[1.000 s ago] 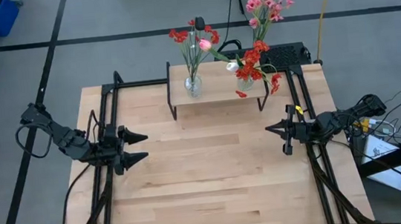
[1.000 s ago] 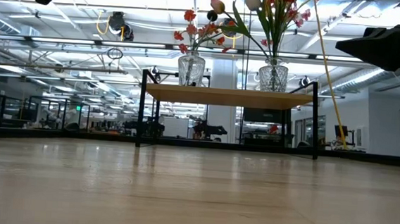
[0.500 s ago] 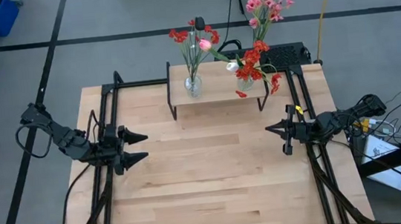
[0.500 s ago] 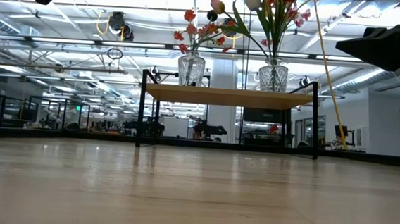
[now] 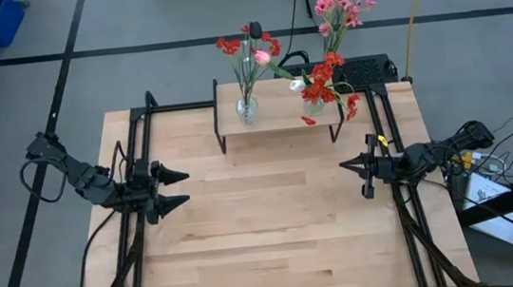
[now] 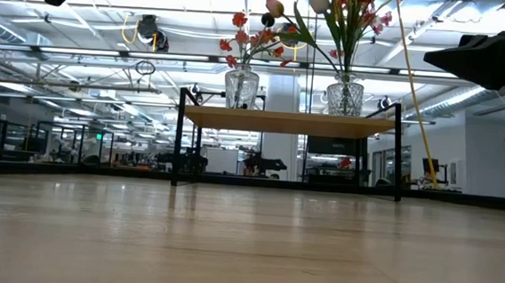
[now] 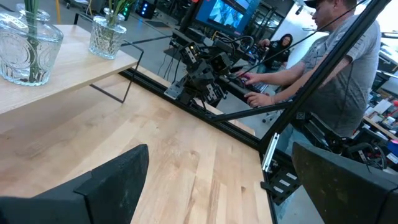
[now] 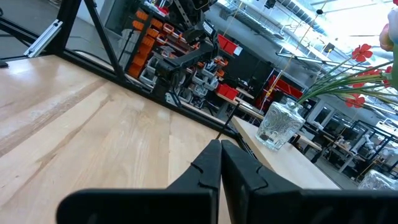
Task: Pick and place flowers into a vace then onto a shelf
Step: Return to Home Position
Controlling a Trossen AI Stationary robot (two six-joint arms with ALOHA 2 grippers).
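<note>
Two clear glass vases stand by their bases on the shelf (image 5: 277, 113) at the table's far edge. The left vase (image 5: 247, 110) (image 6: 241, 88) holds red flowers (image 5: 245, 49) and a pink bud. The right vase (image 5: 314, 105) (image 6: 345, 95) holds red and pink flowers (image 5: 330, 74) and a white bud. My left gripper (image 5: 181, 189) hovers open near the table's left side, holding nothing; in the left wrist view its fingers frame bare wood (image 7: 217, 180). My right gripper (image 5: 343, 165) hovers shut near the right side (image 8: 221, 149).
The shelf (image 6: 289, 122) has a light wood top on thin black legs. Black metal frames (image 5: 134, 156) run along both sides of the table. A person (image 7: 323, 68) stands beyond the right edge at a workstation. Bare wooden tabletop (image 5: 264, 219) lies between the grippers.
</note>
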